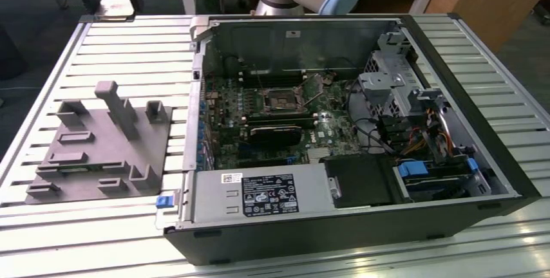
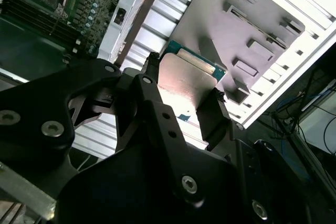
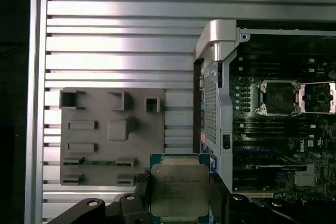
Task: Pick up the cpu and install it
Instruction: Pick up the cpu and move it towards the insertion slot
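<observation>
We have the pickup done: our end effector (image 3: 178, 182) is clamped on the cpu (image 3: 177, 195), held above the desk (image 3: 121, 40) near the grey tray (image 3: 110, 129). The socket (image 3: 278, 98) lies open and unfilled, so installing remains

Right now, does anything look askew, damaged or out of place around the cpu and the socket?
Nothing stands out. The cpu is held squarely in the gripper, near the grey tray, which lies flat. The socket looks open and empty, with no visible damage.

Tray (image 1: 86, 156) on table (image 1: 129, 46), exterior view's left of PC case (image 1: 344, 239) (socket (image 1: 277, 100) inside); cpu (image 3: 180, 192) in end effector (image 2: 184, 82).
</observation>
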`<state>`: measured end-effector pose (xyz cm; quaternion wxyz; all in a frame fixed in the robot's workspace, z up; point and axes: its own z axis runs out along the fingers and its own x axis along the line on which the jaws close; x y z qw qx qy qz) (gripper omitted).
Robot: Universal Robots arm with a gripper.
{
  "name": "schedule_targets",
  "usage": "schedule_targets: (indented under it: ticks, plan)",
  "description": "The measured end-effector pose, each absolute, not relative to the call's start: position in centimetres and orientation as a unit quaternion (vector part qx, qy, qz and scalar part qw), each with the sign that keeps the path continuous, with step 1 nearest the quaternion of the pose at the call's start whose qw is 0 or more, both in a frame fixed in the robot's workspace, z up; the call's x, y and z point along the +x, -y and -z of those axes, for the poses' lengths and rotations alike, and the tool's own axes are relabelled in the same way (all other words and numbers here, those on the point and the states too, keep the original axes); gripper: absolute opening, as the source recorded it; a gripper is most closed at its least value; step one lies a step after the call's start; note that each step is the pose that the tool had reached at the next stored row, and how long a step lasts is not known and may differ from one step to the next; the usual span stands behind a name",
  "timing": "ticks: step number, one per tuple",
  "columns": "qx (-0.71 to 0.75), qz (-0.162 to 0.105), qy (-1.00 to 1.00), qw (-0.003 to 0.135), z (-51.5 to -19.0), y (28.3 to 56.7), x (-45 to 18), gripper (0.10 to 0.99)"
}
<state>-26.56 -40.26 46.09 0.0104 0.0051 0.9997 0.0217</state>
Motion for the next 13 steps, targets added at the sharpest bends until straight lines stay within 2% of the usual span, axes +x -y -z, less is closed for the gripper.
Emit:
schedule_targets:
  ticks: [13]
  plan:
    - [0.005,-0.022,-1.000,0.010,-46.03,40.21,-25.55,0.537]
